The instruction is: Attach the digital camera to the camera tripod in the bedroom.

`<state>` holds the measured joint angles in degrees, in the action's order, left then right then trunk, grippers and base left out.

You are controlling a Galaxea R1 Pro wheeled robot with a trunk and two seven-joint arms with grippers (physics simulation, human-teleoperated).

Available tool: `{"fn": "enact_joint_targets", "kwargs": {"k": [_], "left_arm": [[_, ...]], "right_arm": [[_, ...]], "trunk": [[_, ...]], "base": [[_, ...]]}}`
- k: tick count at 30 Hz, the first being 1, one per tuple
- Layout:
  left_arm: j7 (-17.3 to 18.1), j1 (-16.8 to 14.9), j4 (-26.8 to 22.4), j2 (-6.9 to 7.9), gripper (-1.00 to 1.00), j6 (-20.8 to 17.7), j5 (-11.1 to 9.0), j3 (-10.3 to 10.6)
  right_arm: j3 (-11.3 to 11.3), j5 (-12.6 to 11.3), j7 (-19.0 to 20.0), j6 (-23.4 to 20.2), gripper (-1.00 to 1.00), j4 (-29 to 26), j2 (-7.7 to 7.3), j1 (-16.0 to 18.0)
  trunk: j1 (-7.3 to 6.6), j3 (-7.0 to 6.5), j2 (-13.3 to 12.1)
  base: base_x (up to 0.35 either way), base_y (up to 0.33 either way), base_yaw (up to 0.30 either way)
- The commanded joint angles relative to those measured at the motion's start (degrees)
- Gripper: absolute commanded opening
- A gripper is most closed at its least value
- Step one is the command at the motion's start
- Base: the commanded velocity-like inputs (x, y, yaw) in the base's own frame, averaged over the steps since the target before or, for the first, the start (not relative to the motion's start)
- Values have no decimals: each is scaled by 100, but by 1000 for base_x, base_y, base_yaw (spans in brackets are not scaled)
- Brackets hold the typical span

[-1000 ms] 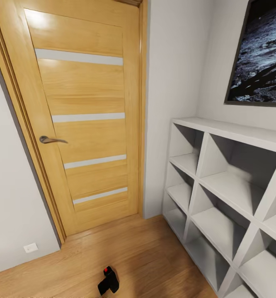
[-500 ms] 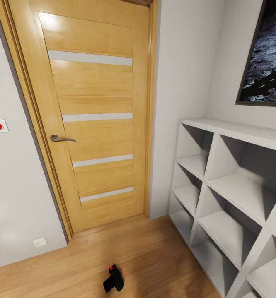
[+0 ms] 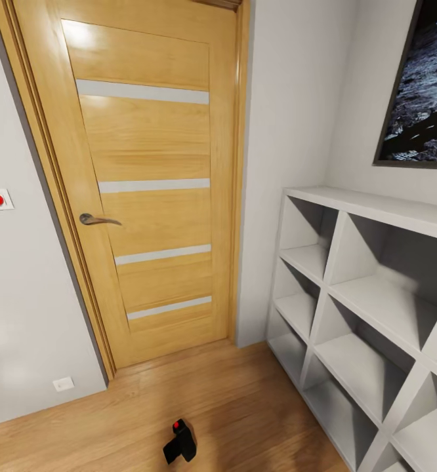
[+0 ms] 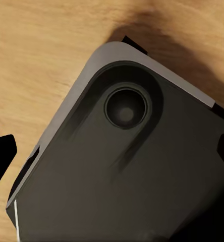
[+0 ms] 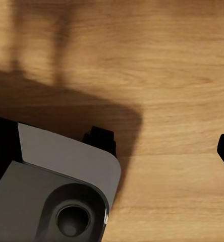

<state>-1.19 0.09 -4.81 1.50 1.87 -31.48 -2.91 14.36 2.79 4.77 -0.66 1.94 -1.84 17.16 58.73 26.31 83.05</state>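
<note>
— What do we have around us?
— A wooden door [image 3: 146,183] shut ahead, a white cubby shelf [image 3: 369,308] at our right, a dark framed picture [image 3: 422,92] above it. Nothing stands between us and the digital camera [image 3: 180,441], which lies on the wood floor [image 3: 245,406] just before us.
— And our end effectors?
— We cannot tell whether either is apart or together; both wrist views look down at our dark base [image 4: 127,171] over the floor.

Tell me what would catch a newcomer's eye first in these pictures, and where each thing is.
The tall wooden door with pale horizontal strips dominates the head view, shut, with a metal lever handle on its left side. To its right a white cubby shelf runs along the wall under a dark framed picture. Low on the wood floor lies the small black digital camera with its red dot.
</note>
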Motion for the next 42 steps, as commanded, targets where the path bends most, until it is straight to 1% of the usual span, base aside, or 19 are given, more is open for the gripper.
{"fn": "enact_joint_targets", "kwargs": {"k": [1, 5, 10, 16, 19, 25, 42], "left_arm": [[3, 1, -1, -14, 100, 5, 26, -18], [22, 0, 25, -24, 100, -24, 40, 9], [29, 0, 44, -13, 100, -30, 52, 14], [27, 2, 49, -19, 100, -12, 58, 14], [23, 0, 57, -14, 100, -4, 13, -8], [18, 1, 59, -5, 100, 0, -11, -31], [5, 0, 59, -3, 100, 6, -16, -52]], "right_arm": [[5, 29, 16, -3, 100, 7, -1, 6], [5, 29, 15, -3, 100, 8, -1, 6], [5, 29, 15, -4, 100, 8, -1, 6], [5, 29, 15, 1, 100, 8, -1, 6], [5, 25, 15, 4, 100, 8, -8, 6], [5, 28, 23, -6, 100, 8, -9, 6], [5, 29, 24, 12, 100, 8, -5, 6]], "trunk": [[0, 5, 3], [0, 5, 3], [0, 5, 3], [0, 5, 3], [0, 5, 3], [0, 5, 3], [0, 5, 3]], "base": [[0, 0, 0], [24, -10, 0], [174, -150, 0], [228, -213, 0], [241, -228, 0], [244, -232, 0], [245, -227, 0]]}}
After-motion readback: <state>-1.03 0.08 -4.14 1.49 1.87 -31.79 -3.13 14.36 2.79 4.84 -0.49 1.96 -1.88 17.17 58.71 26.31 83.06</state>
